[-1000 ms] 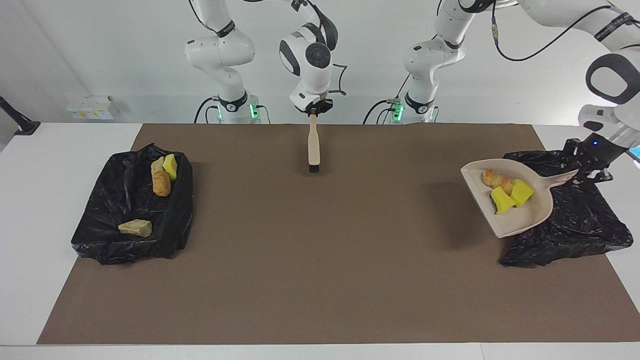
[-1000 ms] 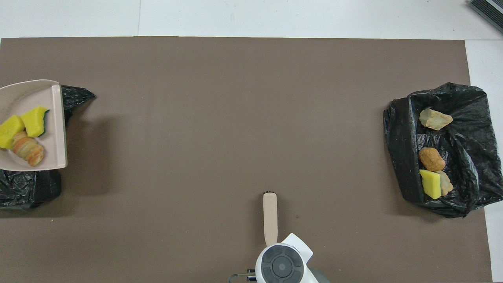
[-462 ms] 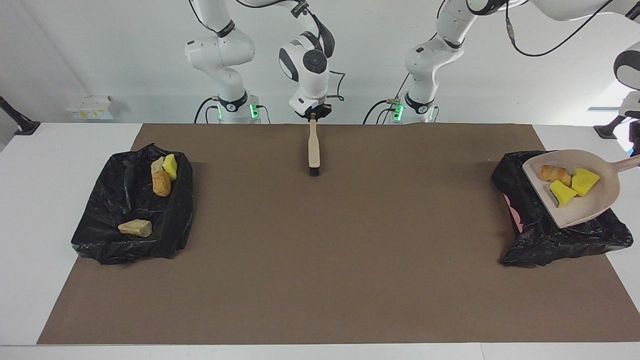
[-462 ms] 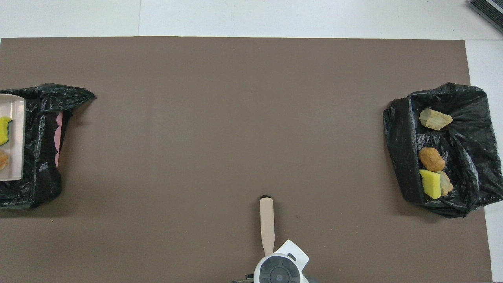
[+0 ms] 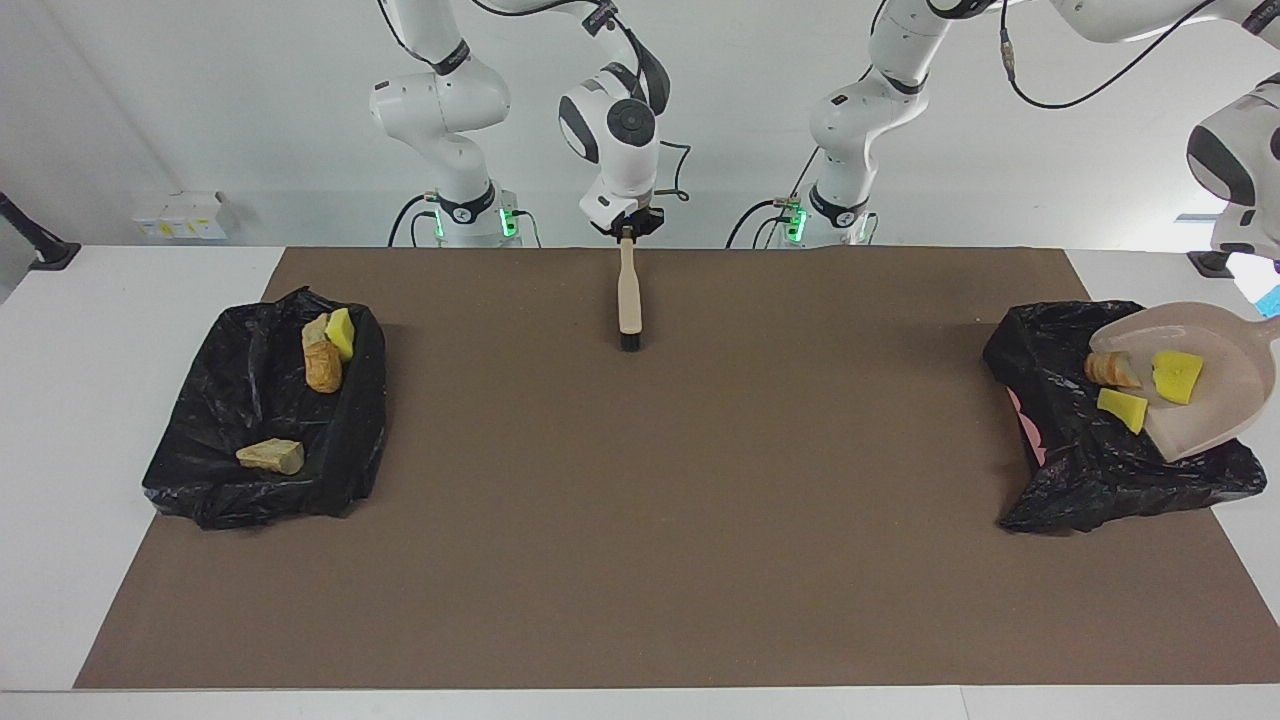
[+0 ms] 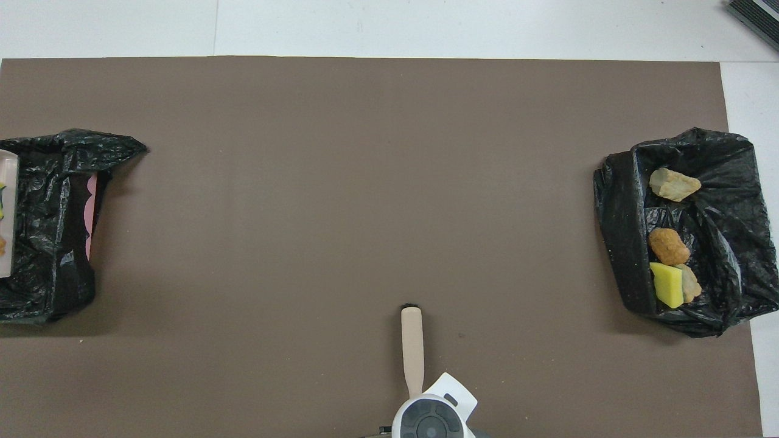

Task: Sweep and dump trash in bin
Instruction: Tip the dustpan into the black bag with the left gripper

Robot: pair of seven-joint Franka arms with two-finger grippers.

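A second black plastic-lined bin (image 5: 265, 420) already holds scraps. My left fingers, out of view, tip the beige plastic dustpan (image 5: 1205, 385) over the black bag-lined bin (image 5: 1080, 470); my right fingers (image 5: 627, 229) clamp the beige-handled brush (image 5: 628, 297).

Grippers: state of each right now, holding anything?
Left gripper: out of frame, shut on the dustpan handle, tipping it over the black bin bag.
Right gripper: shut on the brush, waiting near its base.
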